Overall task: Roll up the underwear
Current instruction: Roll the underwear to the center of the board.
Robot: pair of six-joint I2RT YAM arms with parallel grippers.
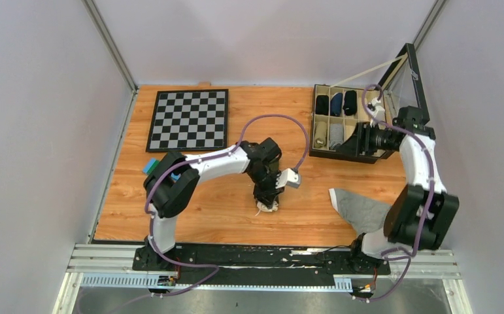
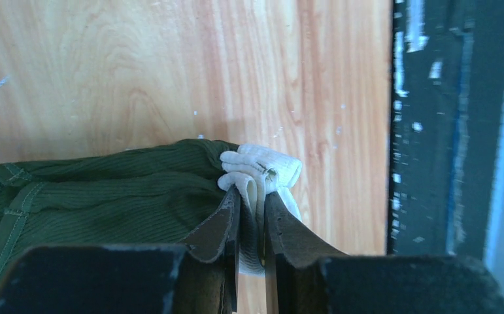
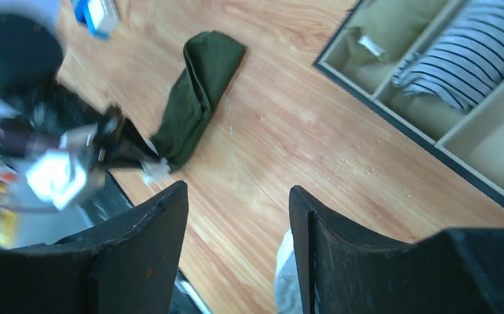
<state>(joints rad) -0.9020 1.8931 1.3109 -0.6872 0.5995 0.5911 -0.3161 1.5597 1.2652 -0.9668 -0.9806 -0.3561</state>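
Near the front edge of the tabletop (image 1: 236, 222), mid-scene, the left claw (image 2: 252, 196) is clamped on a white band (image 2: 262, 163) at one end of the green underwear (image 2: 105, 196). The underwear lies folded into a long strip and is hidden from above by that arm. Ribbed and limp, it looks light and soft. It should roll easily but slacken if let go, so the band end seems the sensible hold, with the roll kept tight against the wood.

Off to the right, the right claw (image 3: 236, 196) hangs with jaws apart, holding nothing, beside the divided tray (image 3: 340, 78) of rolled garments. A grey cloth (image 1: 360, 208) lies near-right, a chessboard (image 1: 188, 120) far-left and a blue block (image 1: 151, 166) by the left edge. None touches the strip.
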